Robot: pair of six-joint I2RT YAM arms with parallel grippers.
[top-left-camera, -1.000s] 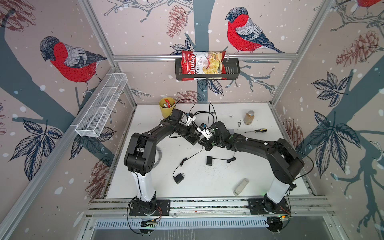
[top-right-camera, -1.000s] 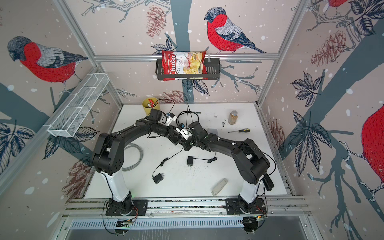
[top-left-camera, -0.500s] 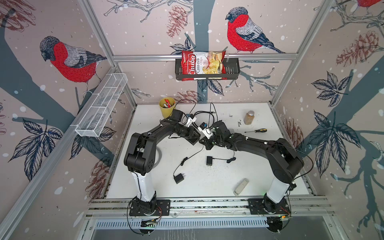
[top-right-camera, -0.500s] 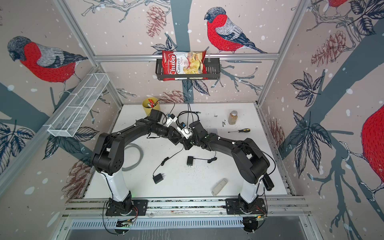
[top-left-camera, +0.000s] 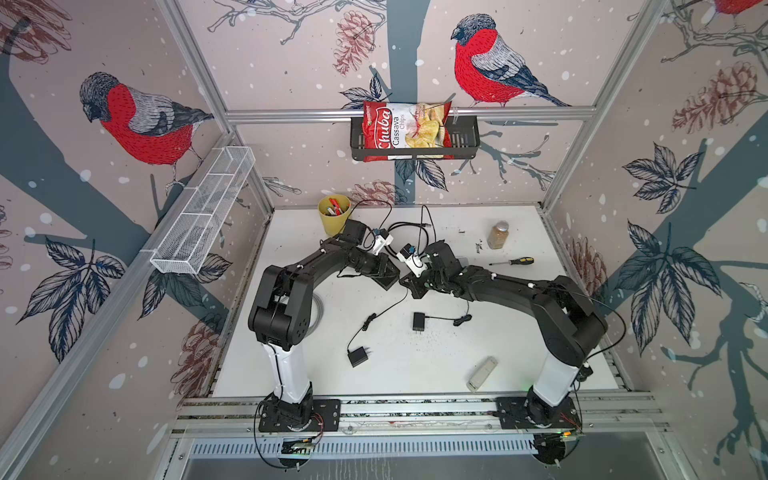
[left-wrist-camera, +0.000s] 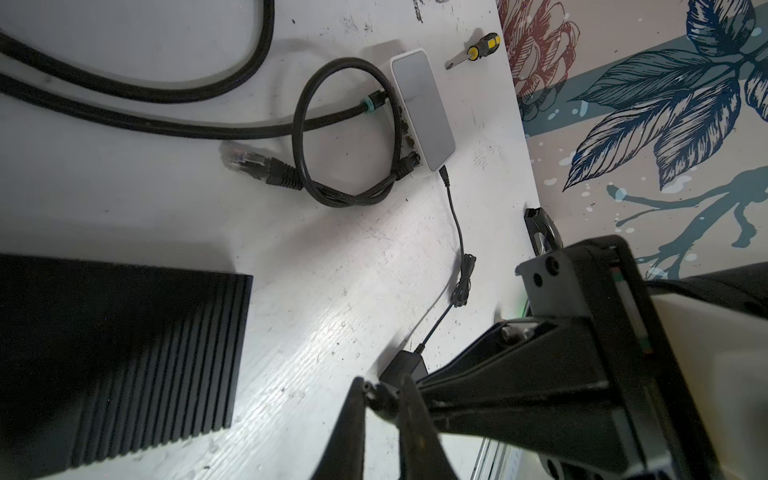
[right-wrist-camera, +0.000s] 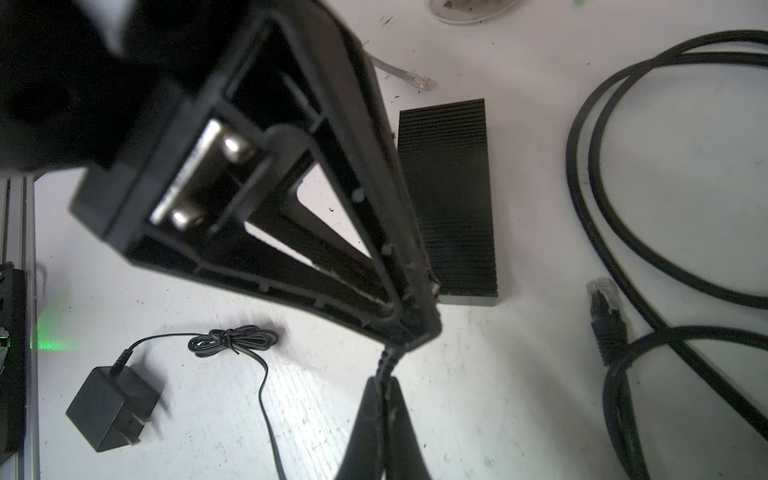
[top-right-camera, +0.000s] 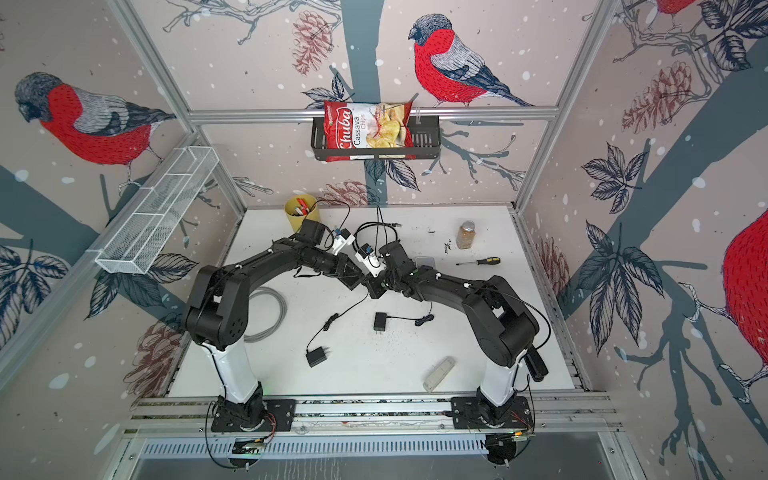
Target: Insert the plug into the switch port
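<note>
- Two grippers meet nose to nose over the middle of the white table [top-left-camera: 415, 374].
- Just beside them, a black ribbed block [right-wrist-camera: 446, 199] lies flat.
- Near the screwdriver [left-wrist-camera: 478, 46] sits the white switch [left-wrist-camera: 422, 104], with two network cables and a thin power lead plugged in.
- Now the right gripper [right-wrist-camera: 383, 380]: pinched tight on a ridged cable end [right-wrist-camera: 385, 357].
- And the left gripper [left-wrist-camera: 383, 386], fingers narrowed at that same piece. Clamped or not, can't tell.
- Last, the loose network plug [left-wrist-camera: 245, 158] lies on the table near the switch, untouched.

Switch [top-right-camera: 424, 262] mostly hidden behind the right arm — whatever sits inside the left tool [left-wrist-camera: 383, 388] is unreadable.
</note>
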